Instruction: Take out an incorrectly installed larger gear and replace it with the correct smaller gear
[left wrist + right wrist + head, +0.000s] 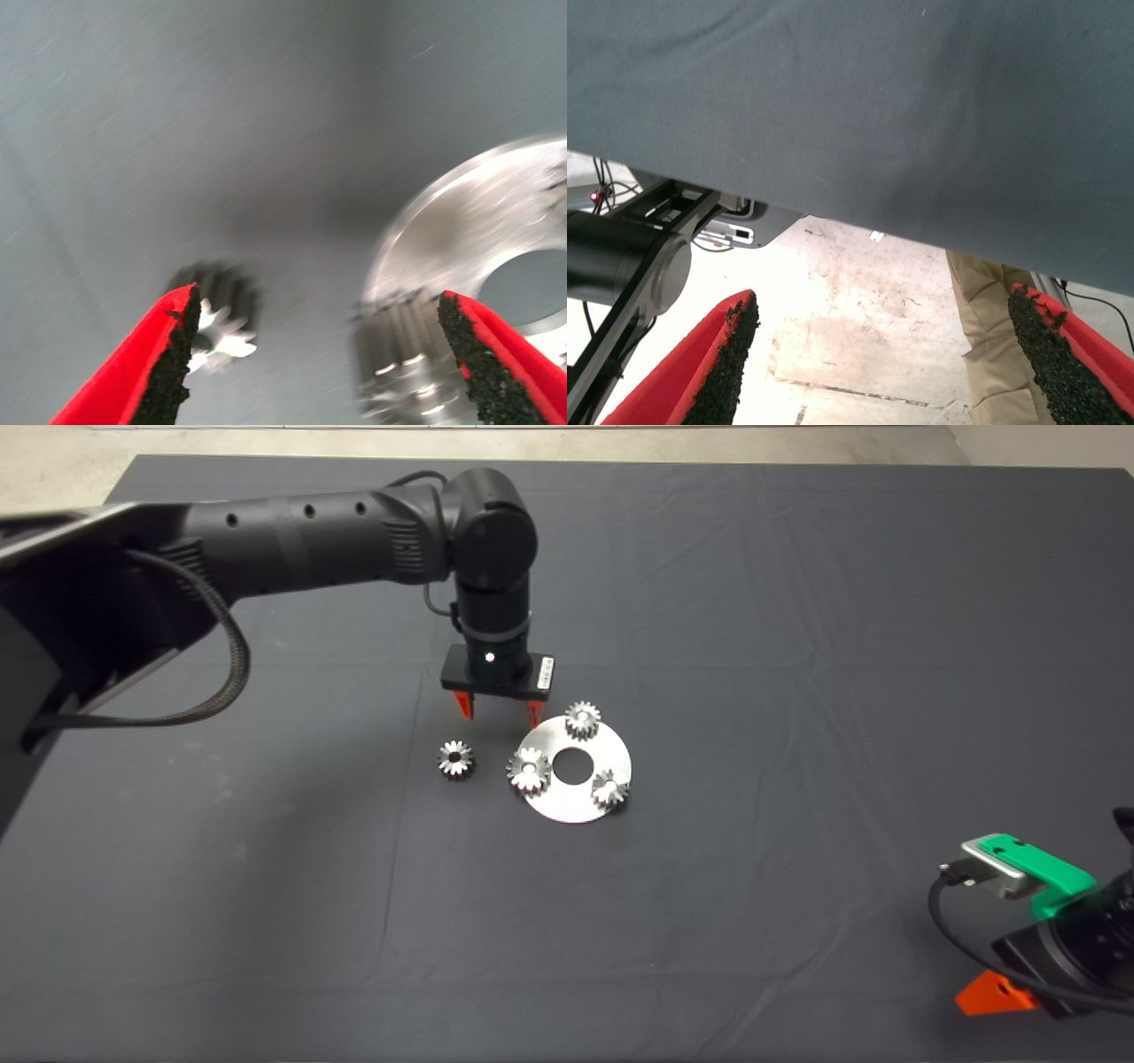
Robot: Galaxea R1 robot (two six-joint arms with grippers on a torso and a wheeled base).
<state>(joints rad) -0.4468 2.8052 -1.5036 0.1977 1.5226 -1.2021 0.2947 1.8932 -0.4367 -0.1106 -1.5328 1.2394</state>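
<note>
Hovering agape beside the larger gear (529,770), left pincer (498,710); only the right wrist shows a person's leg (992,345).

no legible text, brand, number or sign was found in any view. one item only: a small white label (545,672) stood on the right side of the black wrist block above the left gripper (497,709), just far of the steel disc (576,802); dark marks ran along it, but none could be read. the gears, the disc and the mat bore no readable markings, and the right wrist view, with floor and a person's leg (990,336) beyond the mat edge, carried no readable lettering.
</note>
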